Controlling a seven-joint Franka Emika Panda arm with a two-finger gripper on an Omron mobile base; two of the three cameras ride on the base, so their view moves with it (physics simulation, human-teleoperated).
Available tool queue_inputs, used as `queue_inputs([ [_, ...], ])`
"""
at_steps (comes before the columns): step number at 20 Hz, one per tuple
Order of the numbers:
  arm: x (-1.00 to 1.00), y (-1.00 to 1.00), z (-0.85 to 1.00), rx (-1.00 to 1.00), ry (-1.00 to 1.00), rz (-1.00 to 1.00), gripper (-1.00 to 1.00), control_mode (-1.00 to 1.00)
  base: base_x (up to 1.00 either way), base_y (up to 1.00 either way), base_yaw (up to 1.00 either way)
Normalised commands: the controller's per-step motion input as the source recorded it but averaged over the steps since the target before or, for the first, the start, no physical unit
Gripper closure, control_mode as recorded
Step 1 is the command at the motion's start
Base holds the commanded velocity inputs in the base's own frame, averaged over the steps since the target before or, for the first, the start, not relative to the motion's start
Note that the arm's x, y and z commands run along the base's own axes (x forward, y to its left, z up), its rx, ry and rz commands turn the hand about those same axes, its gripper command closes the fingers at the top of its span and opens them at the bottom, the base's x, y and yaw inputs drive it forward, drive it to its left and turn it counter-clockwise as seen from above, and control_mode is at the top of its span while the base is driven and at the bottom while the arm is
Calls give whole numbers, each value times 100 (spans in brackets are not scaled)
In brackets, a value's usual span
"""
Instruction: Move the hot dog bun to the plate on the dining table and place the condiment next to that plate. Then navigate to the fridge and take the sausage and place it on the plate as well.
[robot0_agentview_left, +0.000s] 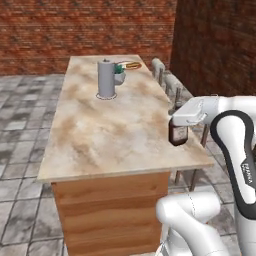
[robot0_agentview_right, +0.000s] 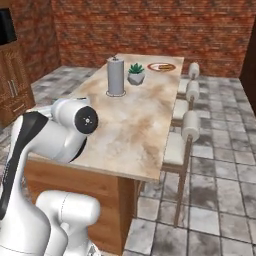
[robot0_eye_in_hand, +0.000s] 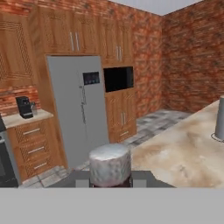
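Condiment bottle, dark brown with a pale cap, hangs clamped in the gripper over the near right edge of the dining table. The jaws are drawn in narrow on the bottle's neck, and the white hand comes at it from the side. In the hand view the cap stands right between the finger tips, with the marbled top stretching off to the right.

At the far end of the table lies the plate, with the hot dog bun on it; both are well apart from the bottle. Between them and the gripper stand a tall grey cylindrical holder on a round foot and, just beside it on the plate's side, a small potted plant. The stretch of tabletop from the bottle to that holder is bare marble.

Cushioned stools line the table's right side, the nearest one just beyond the gripper. Across the room, the hand view shows the grey fridge set among wooden cabinets, a dark wall oven to its right and a coffee machine on the counter to its left.
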Motion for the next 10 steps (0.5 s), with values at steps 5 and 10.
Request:
queue_inputs([
  [5,0,0,0,0,0,0,100,100,3,-100,-4],
  [10,0,0,0,0,0,0,100,100,21,-100,16],
])
